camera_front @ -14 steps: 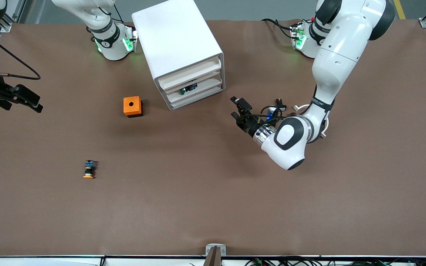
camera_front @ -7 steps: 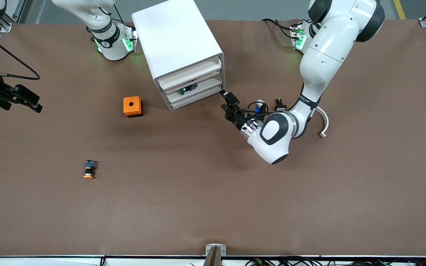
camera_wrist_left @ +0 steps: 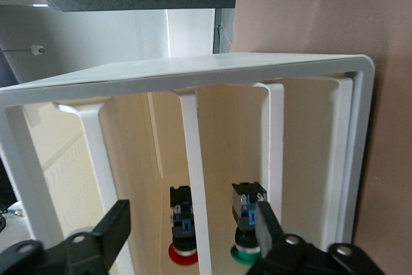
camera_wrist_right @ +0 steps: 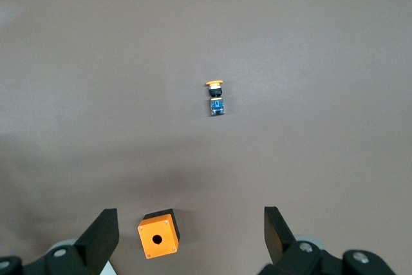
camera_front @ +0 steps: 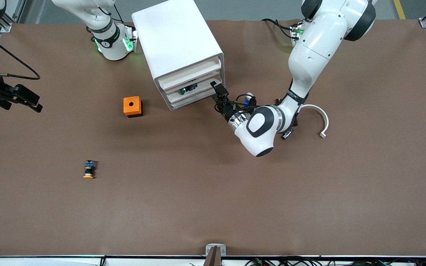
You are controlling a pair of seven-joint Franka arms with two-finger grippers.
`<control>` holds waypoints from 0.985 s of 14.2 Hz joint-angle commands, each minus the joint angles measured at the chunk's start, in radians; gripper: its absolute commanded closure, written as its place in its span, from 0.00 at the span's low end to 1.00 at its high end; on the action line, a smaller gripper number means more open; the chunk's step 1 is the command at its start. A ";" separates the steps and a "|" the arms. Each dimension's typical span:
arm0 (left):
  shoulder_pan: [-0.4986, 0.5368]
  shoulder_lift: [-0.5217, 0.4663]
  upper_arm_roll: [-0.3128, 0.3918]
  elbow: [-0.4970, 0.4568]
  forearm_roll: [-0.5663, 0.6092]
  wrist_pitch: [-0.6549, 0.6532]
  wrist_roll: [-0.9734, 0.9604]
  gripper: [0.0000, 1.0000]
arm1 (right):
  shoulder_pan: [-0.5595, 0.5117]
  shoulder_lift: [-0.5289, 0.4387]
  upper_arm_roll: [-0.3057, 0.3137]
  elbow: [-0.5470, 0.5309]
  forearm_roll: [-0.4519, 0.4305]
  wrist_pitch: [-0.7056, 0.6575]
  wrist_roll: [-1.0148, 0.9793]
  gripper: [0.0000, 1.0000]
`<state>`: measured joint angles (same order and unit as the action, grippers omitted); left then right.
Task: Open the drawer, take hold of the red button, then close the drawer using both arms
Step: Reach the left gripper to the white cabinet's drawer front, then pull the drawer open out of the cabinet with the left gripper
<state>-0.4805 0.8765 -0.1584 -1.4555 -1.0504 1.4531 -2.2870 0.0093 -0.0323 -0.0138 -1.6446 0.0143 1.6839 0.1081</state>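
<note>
drawer (camera_front: pixel 189 75) not yet opened; button (camera_wrist_left: pixel 182 236) inside, ungrabbed. my left hand (camera_front: pixel 217 91) at cabinet (camera_front: pixel 178 40) front, fingers apart; right hand (camera_wrist_right: pixel 190 236) waits, fingers apart.

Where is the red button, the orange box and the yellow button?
red button (camera_wrist_left: pixel 183 251): left wrist view, on its red cap inside the cabinet.
orange box (camera_front: pixel 132 106): front view, on its top face.
yellow-capped button (camera_front: pixel 89 170): front view, on its dark body.

The left hand (camera_front: pixel 216 89) has moved from open table up to the cabinet (camera_front: pixel 178 48) front.
</note>
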 commanded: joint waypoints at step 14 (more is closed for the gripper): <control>-0.104 0.029 0.003 0.012 -0.037 -0.013 -0.034 0.48 | -0.018 -0.017 0.014 -0.012 0.007 -0.012 -0.004 0.00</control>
<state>-0.5786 0.8951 -0.1591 -1.4555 -1.0579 1.4530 -2.3015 0.0086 -0.0323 -0.0137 -1.6446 0.0143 1.6769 0.1081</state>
